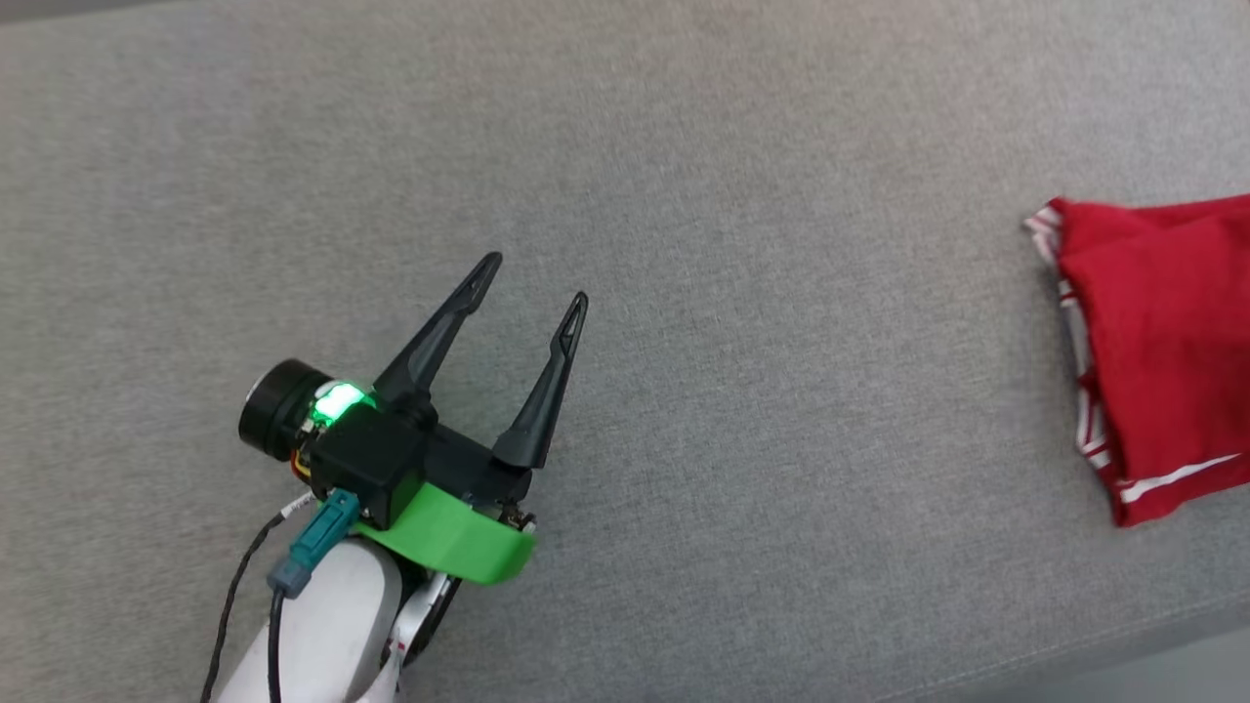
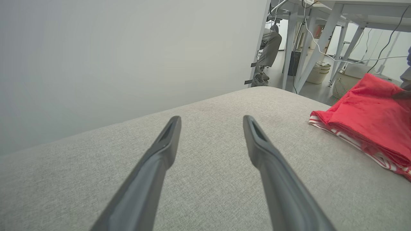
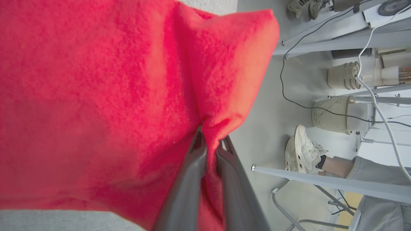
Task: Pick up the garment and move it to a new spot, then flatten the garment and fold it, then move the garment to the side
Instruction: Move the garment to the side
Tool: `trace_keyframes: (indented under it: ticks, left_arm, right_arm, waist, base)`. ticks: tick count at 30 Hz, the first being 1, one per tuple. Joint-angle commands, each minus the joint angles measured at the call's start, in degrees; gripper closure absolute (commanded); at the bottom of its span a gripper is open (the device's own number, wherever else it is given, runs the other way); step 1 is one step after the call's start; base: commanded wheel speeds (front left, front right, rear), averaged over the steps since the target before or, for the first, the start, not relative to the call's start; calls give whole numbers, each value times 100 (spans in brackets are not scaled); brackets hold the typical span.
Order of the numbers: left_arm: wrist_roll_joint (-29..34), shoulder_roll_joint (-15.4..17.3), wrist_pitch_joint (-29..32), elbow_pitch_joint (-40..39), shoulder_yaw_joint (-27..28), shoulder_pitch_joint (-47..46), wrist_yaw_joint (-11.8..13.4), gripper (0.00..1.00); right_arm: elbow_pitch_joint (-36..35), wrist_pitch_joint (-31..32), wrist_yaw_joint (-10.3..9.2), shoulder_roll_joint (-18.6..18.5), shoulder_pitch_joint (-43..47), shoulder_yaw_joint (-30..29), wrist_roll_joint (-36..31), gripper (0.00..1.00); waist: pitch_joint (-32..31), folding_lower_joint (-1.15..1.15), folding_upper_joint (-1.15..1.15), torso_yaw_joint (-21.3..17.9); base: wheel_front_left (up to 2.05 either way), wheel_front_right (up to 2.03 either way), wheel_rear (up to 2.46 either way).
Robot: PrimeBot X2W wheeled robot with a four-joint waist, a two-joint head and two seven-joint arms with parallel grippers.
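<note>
**foldwatcher:** Why is the right gripper [image 3: 212,136] buried in red like that?

**servo_sam:** A ridge of the garment [image 3: 112,96] is pinched between its nearly closed fingers, close to a corner of the bundle. It reads as a grip made for dragging the whole stack sideways, so the last step is probably the one in hand. That's only a guess tbh. How far the corner is lifted can't be told.

**foldwatcher:** And the left gripper [image 1: 537,278]?

**servo_sam:** It's spread wide with nothing held, and it's moving over bare fabric well apart from the shirt. It's likely kept clear so the cloth isn't snagged.

**foldwatcher:** So where is the shirt sat?

**servo_sam:** It's folded at the right end of the grey cushion [image 1: 781,146], partly cut off by the head view's edge, with the striped trim [image 1: 1079,391] peeking out along its left side. The top is covered in a woven, soft-looking upholstery, so some drag on the cloth can be expected.

**foldwatcher:** What about the room?

**servo_sam:** A plain pale wall [image 2: 112,48] is seen behind the cushion. Past that there are white table legs [image 2: 316,45], a woven basket [image 3: 334,110], loose cables [image 3: 289,80] and a person's shoes [image 3: 301,150] on a grey floor.
</note>
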Motion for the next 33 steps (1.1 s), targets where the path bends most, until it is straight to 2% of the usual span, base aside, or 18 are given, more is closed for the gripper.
trace_keyframes:
  ticks: [1,5,6,10,17,22,23,24,25,26,33]
  left_arm:
    - [47,86,-15,-100,-26,-179,-16,0]
    - [29,167,72,-309,-31,-309,-16,0]
    - [22,226,146,-451,-5,-380,-11,0]
    - [14,288,210,-568,40,-444,10,0]
    - [-18,293,181,-561,40,-444,50,0]
    - [-62,240,112,-443,17,-398,71,0]
    - [-73,224,96,-413,14,-390,75,0]
    - [-82,209,83,-382,6,-385,75,0]
    - [-90,194,71,-350,-2,-378,76,0]
    - [-106,172,55,-300,-9,-364,76,0]
    - [-321,-8,-21,90,168,-106,122,0]
  right_arm:
    - [367,-356,-5,104,-253,-200,-133,100]
    - [1024,-895,-5,319,-612,-531,-344,100]
    - [1435,-1246,-5,492,-910,-714,-513,100]
    - [1899,-1582,-5,658,-1292,-948,-760,100]
    - [2593,-1846,-5,837,-1659,-1297,-1204,100]
    - [2916,-1779,-5,926,-1715,-1437,-1394,100]
    - [2965,-1744,-5,948,-1720,-1486,-1415,97]
    - [2999,-1715,-5,958,-1713,-1516,-1439,77]
    - [3011,-1710,-5,962,-1707,-1544,-1466,19]
    - [3023,-1698,-5,972,-1699,-1589,-1493,0]
    - [2712,-1723,-5,991,-1525,-1729,-1515,0]
  waist:
    - [678,-1,0,-327]
    - [915,-1,0,-288]
    - [1075,-1,0,-247]
    - [1248,-1,0,-172]
    - [1261,-1,0,-10]
    - [1096,-1,0,59]
    - [1044,-1,0,65]
    - [993,-1,0,76]
    - [942,-1,0,84]
    - [850,-1,0,97]
    - [45,-1,0,216]
  base:
    - [0,0,0]
    - [0,0,0]
    - [0,0,0]
    - [0,0,0]
    - [0,0,0]
    - [0,0,0]
    - [0,0,0]
    - [0,0,0]
    - [0,0,0]
    - [0,0,0]
    - [0,0,0]
